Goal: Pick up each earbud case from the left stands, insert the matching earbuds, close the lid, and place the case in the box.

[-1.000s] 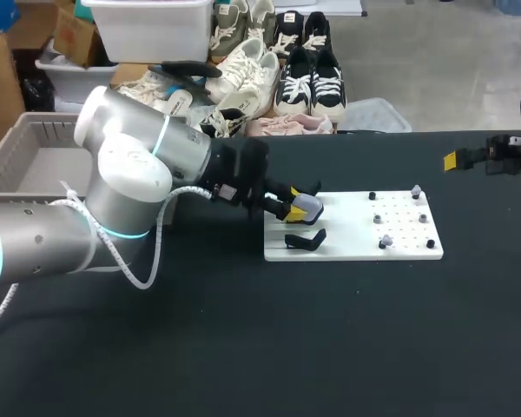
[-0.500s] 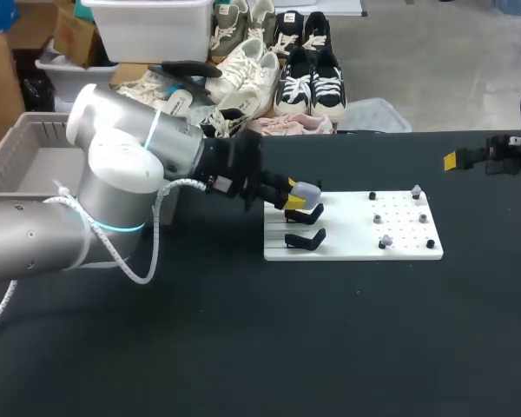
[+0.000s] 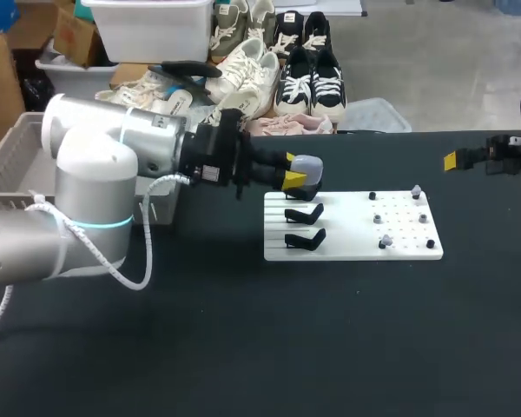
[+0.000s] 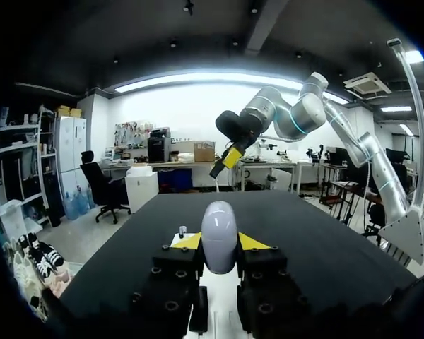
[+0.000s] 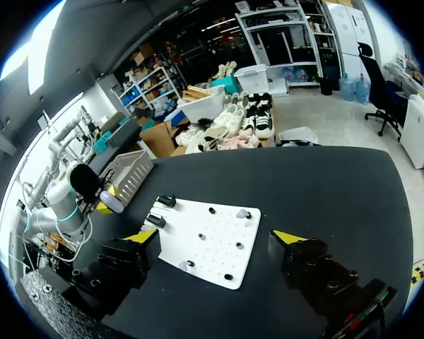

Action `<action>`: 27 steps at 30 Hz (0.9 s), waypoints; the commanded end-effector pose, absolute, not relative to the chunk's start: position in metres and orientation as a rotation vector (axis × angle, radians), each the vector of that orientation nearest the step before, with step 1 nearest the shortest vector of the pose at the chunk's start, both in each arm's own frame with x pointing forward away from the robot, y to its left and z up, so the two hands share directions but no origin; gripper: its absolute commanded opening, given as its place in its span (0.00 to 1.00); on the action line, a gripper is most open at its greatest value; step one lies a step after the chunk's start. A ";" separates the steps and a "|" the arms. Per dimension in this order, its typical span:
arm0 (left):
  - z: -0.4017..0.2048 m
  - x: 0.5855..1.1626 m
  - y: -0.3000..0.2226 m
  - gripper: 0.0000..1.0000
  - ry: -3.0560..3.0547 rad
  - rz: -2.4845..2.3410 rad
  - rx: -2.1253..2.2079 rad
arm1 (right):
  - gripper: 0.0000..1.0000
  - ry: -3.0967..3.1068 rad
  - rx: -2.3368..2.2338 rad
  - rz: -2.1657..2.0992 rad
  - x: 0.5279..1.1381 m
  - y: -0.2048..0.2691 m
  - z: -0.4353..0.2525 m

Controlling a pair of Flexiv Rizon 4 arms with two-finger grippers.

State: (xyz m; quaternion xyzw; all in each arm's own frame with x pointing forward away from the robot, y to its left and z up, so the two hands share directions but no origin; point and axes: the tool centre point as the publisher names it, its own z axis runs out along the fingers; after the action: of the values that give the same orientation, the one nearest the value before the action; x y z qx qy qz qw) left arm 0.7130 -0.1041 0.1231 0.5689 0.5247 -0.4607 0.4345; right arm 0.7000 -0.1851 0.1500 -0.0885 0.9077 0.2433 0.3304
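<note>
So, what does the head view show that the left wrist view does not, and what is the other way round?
Only the head view shows the two black stands with nothing on them on the white board, and the grey box.

Only the left wrist view shows the right arm arching above the far end of the table.

Both show the left tool shut on the earbud case, and the yellow tip of the right tool.
</note>
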 end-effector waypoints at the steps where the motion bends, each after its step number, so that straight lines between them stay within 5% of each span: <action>1: 0.126 0.683 -0.100 0.00 1.288 -1.064 1.315 | 1.00 2.374 -0.231 0.636 0.700 -0.185 0.150; 27: 0.136 0.671 -0.094 0.00 1.256 -1.056 1.305 | 1.00 2.374 -0.231 0.636 0.700 -0.185 0.150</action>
State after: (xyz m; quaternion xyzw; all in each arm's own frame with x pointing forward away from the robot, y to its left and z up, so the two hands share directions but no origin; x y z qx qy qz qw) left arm 0.6740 -0.0935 0.1367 0.5441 0.5157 -0.4418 0.4928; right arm 0.7000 -0.1851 0.1500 -0.0885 0.9077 0.2433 0.3304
